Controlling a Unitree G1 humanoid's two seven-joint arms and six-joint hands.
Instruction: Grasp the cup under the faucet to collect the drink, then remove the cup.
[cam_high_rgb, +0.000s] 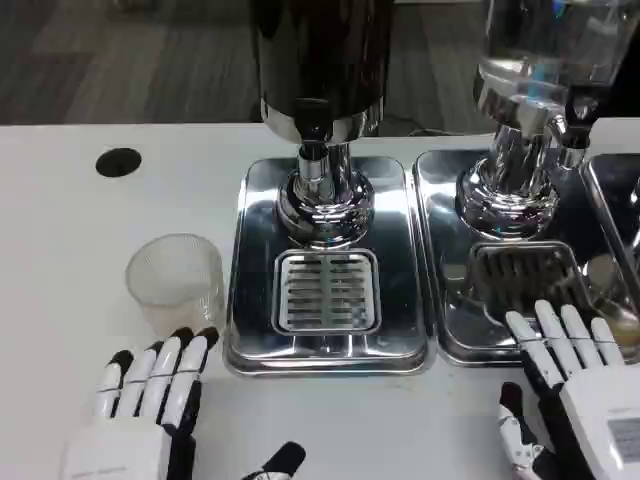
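The cup (176, 282) is standing upright on the table (60, 230), just left of the left tray (250, 330) and not yet under the faucet (312, 160); its long axis is running straight up, with the open mouth facing upward. The left hand (140, 410) is lying just near of the cup, fingers stretched toward it and lying side by side, holding nothing, with the dark fingertips (195, 338) sitting right at the cup's near base, though whether they are touching it is hard to tell. The right hand (580, 390) is resting well apart on the right, fingers extended over the near edge of the right tray (450, 340), also holding nothing. So the left hand is clearly the nearer one, and the cup is lying straight ahead of it, slightly to the right; the coming grasp is probably calling for a short reach forward and a wrap around the cup's side, before carrying it right onto the grate (327, 292) beneath the faucet.
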